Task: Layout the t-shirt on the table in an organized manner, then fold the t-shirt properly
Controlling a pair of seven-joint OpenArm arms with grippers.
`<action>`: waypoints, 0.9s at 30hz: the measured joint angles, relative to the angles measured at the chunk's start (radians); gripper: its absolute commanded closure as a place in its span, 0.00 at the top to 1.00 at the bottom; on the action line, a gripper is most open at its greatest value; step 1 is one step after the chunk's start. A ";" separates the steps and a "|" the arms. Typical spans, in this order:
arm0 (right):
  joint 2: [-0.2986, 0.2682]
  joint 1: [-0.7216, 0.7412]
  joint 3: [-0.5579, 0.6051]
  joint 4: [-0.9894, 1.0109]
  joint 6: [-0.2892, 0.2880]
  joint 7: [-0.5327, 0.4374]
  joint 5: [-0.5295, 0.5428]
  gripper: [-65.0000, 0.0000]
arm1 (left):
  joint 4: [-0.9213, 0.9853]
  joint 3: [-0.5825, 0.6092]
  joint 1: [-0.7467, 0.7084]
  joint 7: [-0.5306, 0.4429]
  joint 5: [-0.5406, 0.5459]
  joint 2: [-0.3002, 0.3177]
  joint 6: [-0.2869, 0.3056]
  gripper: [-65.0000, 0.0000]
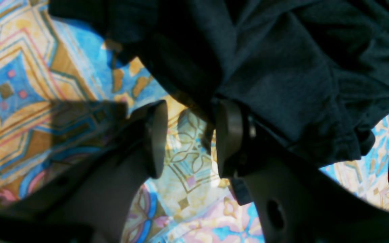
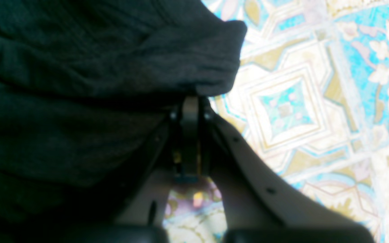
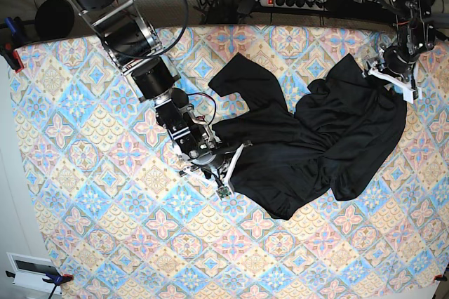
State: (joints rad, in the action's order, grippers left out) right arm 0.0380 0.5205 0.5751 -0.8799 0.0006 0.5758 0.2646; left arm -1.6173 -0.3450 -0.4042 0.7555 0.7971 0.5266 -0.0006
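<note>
— Since the t-shirt lies crumpled, which step are you at?

— Laying out. From my left wrist, my left gripper gapes empty at a hem over the table.

— Right wrist?

— My right gripper is closed beside a fold.

— Base view?

— Shirt bunched right of centre; open cloth lies below and left. I'd judge pulling edges apart comes next.

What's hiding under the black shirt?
Under the t-shirt only the patterned table shows around its edges. The crumpled cloth covers whatever lies beneath its middle, so nothing else can be seen there.
</note>
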 measured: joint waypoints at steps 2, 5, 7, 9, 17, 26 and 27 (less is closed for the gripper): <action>-0.007 -0.016 0.001 -0.069 -0.002 0.036 0.001 0.00 | 0.000 0.000 0.002 0.000 0.000 0.000 0.000 0.37; -0.004 -0.061 -0.008 -0.222 -0.003 0.058 0.000 0.00 | 0.000 0.000 0.002 -0.004 0.004 -0.001 0.000 0.37; -0.005 -0.103 -0.043 -0.315 -0.011 0.090 0.005 0.00 | 0.000 0.000 0.002 -0.003 0.000 0.000 -0.001 0.37; -0.031 -0.146 -0.074 -0.393 -0.054 0.142 0.011 0.00 | 0.000 0.000 0.002 -0.007 0.000 0.002 0.000 0.37; -0.170 -0.239 -0.212 -0.580 -0.076 0.161 0.000 0.00 | -0.070 0.004 0.003 -0.005 0.003 0.002 0.000 0.37; -0.319 -0.329 -0.323 -0.684 -0.068 0.162 0.219 0.00 | -0.116 -0.054 0.000 0.007 0.005 -0.006 -0.002 0.37; -0.307 -0.332 -0.314 -0.684 -0.076 0.163 0.227 0.01 | -0.143 -0.086 0.000 0.000 0.004 -0.006 -0.001 0.37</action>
State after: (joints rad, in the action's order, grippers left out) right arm -0.2691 0.1886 0.2611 -1.5642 -0.0753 0.7391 0.4911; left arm -1.7607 -0.4309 -0.4038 0.7559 0.8013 0.5209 -0.0017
